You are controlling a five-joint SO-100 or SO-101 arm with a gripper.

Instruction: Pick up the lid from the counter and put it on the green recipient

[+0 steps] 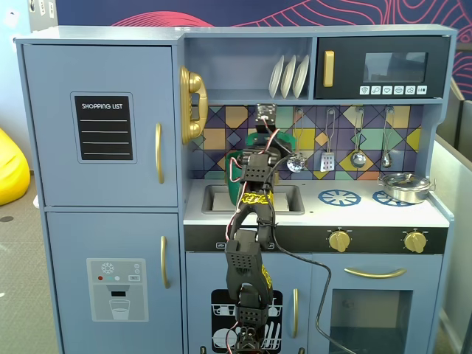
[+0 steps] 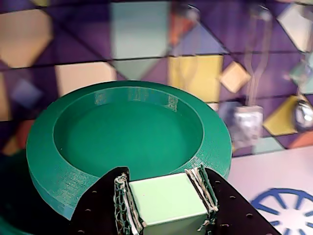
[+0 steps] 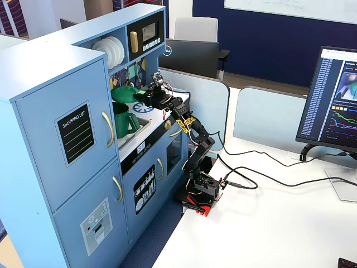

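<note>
Two jaws of my gripper (image 2: pixel 166 205) are clamping the lid (image 2: pixel 128 142) by its knob. I am holding it level above the green pot (image 3: pixel 124 120) for seating.

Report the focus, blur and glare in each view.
Wrist view: the lid and the gripper are fairly sharp, while the tiled wall behind is soft and blurred. A fixed view: evenly lit, with bright glints on the steel pot. The other fixed view: sharp, with a bright glowing monitor at right.

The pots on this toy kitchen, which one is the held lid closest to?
The green recipient in the sink; the lid in the hand hangs just above it. The steel pot sits far right in a fixed view.
</note>
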